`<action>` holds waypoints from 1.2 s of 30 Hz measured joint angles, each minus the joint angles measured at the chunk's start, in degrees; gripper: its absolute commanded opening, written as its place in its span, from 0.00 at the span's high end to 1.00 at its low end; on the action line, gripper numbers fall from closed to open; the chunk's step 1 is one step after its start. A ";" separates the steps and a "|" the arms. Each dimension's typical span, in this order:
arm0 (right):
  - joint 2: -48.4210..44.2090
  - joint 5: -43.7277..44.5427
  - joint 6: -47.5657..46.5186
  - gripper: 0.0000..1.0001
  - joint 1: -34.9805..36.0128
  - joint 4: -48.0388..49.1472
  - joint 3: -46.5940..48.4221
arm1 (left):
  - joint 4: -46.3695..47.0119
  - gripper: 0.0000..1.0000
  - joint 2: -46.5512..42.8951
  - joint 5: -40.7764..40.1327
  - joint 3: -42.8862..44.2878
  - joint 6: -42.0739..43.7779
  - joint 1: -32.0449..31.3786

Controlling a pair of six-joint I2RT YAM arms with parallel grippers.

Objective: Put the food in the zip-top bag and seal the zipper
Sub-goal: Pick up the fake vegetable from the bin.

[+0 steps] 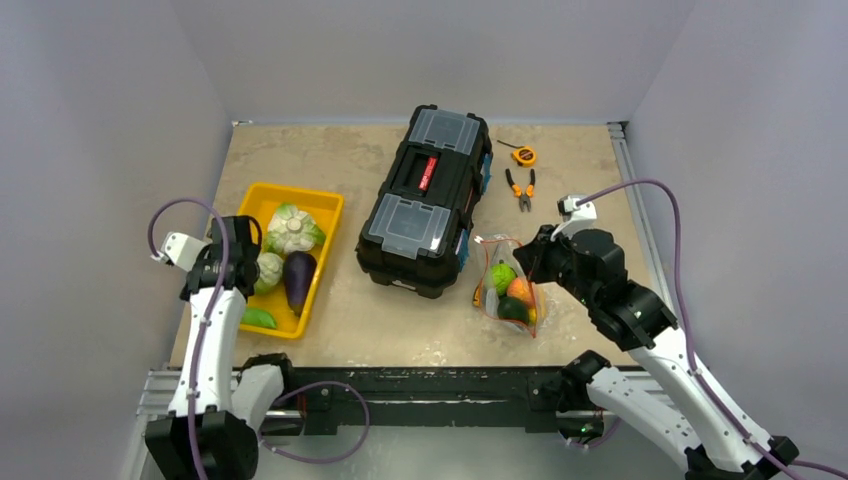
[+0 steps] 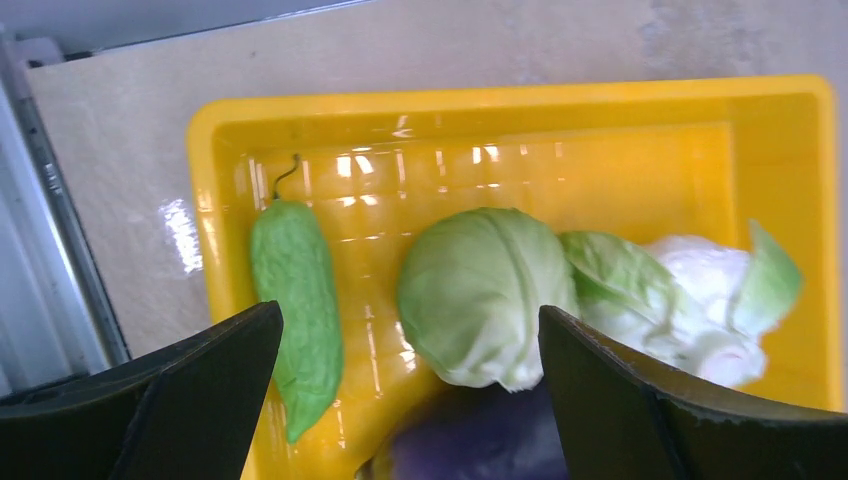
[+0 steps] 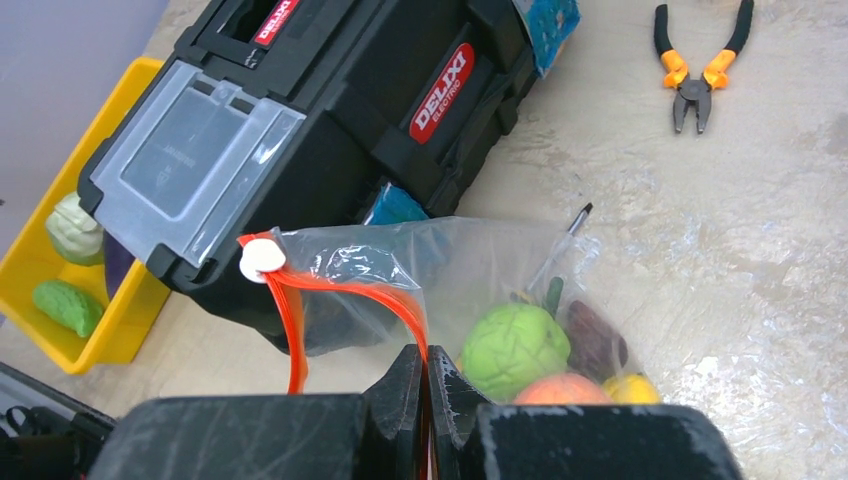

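A tray (image 1: 258,205) lies by the left edge of the table (image 1: 400,330), holding cabbage (image 1: 268,271), cauliflower (image 1: 292,228) and eggplant (image 1: 298,280). The toolbox (image 1: 425,200) sits mid-table. Right of it, toward the near edge, the zip-top bag (image 1: 495,248) holds more food (image 1: 512,292). Pliers (image 1: 520,188) and a tape measure (image 1: 524,155) lie toward the far-right corner.

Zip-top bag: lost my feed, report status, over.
Right gripper shut on zipper; zip-top bag part-filled. Left gripper open over cabbage in yellow tray. Black toolbox between tray and bag.
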 measured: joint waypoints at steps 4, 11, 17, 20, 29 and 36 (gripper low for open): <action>-0.20 -0.59 -0.02 1.00 0.00 -0.02 0.02 | -2.64 0.01 6.05 -0.13 0.00 -2.89 3.02; -0.44 -0.61 -0.04 1.00 0.00 -0.09 0.00 | -2.36 0.03 15.50 0.59 -0.13 -5.18 6.82; -0.39 -0.81 -0.09 1.00 0.00 -0.04 0.00 | 1.44 0.04 16.04 1.84 -1.84 -7.63 8.55; -0.33 -1.01 -0.17 1.00 0.00 -0.02 0.00 | 2.01 0.07 16.59 2.05 -2.25 -10.19 9.44; -0.04 -2.03 -0.44 1.00 0.00 0.04 0.00 | 6.49 0.05 13.94 3.39 -6.67 -14.97 11.28; -0.07 -2.10 -0.48 1.00 0.00 0.20 0.00 | 7.50 0.01 9.84 5.05 -7.04 -9.88 11.32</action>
